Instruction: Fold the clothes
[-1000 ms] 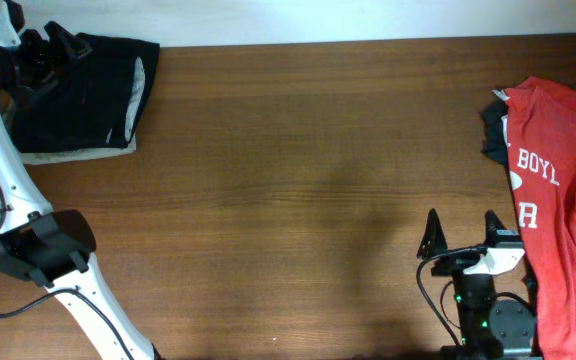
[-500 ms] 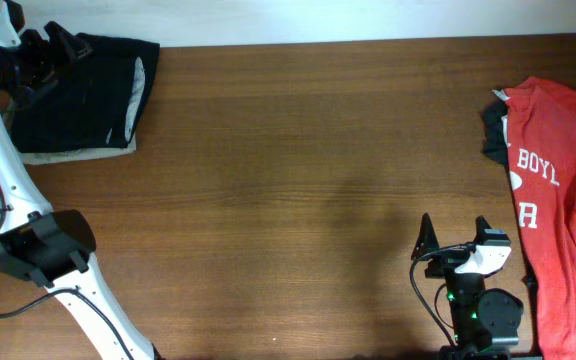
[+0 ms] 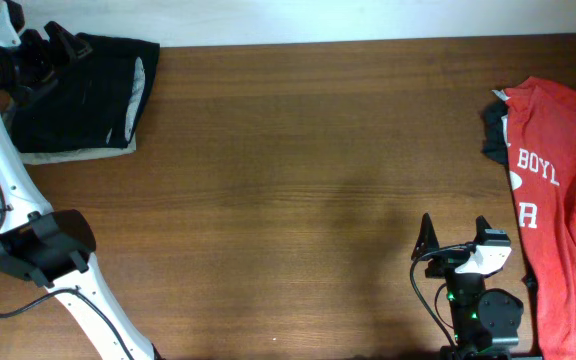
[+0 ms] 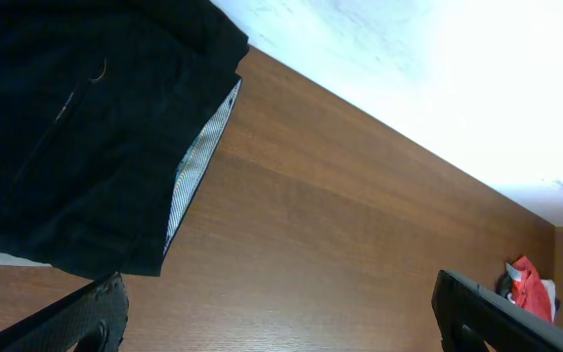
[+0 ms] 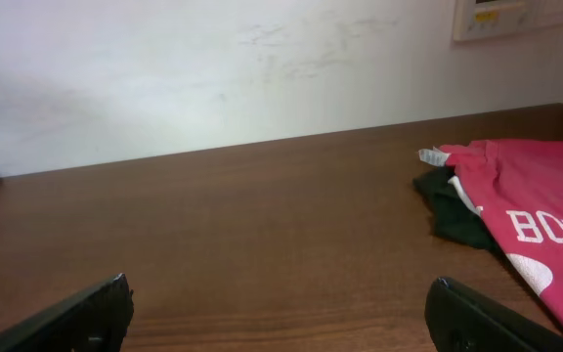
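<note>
Left gripper (image 3: 40, 52) jaws wide, empty, above black shorts (image 3: 83, 95), upper left. Right gripper (image 3: 455, 232) jaws wide, empty, lower right, near red T-shirt (image 3: 563, 230).

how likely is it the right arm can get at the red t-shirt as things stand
Probably yes: the red t-shirt lies close beside the open right end effector, on its right, with only bare table between them and nothing lying over the shirt.
</note>
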### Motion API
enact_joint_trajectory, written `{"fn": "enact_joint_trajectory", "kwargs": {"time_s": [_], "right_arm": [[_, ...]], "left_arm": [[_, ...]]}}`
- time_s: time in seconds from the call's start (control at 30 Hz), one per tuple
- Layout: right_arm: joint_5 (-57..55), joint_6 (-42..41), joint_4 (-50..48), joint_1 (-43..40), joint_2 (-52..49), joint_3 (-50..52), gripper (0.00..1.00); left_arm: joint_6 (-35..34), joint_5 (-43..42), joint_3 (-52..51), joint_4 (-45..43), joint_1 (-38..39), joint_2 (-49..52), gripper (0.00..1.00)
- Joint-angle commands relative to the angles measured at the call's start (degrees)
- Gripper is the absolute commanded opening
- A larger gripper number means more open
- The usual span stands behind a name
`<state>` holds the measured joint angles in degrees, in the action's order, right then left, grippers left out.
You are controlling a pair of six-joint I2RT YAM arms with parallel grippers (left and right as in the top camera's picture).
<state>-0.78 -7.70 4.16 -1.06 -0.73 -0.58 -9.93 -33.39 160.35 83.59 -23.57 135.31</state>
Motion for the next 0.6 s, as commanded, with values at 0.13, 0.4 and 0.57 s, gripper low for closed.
{"fn": "enact_joint_trajectory", "kwargs": {"time_s": [0.13,0.4,0.57], "right_arm": [[-1.16,-0.26,0.39,0.31,0.52,0.26,0.99],[-1.16,-0.26,0.39,0.31,0.52,0.26,0.99],[-1.16,-0.26,0.39,0.31,0.52,0.26,0.99]], "left_arm": [[0.55,0.2,0.09,0.04,-0.26,-1.9,0.99],[0.55,0.22,0.09,0.02,-0.04,-1.4,0.99],[0.55,0.22,0.02,0.04,0.9,-1.44,0.99]]}}
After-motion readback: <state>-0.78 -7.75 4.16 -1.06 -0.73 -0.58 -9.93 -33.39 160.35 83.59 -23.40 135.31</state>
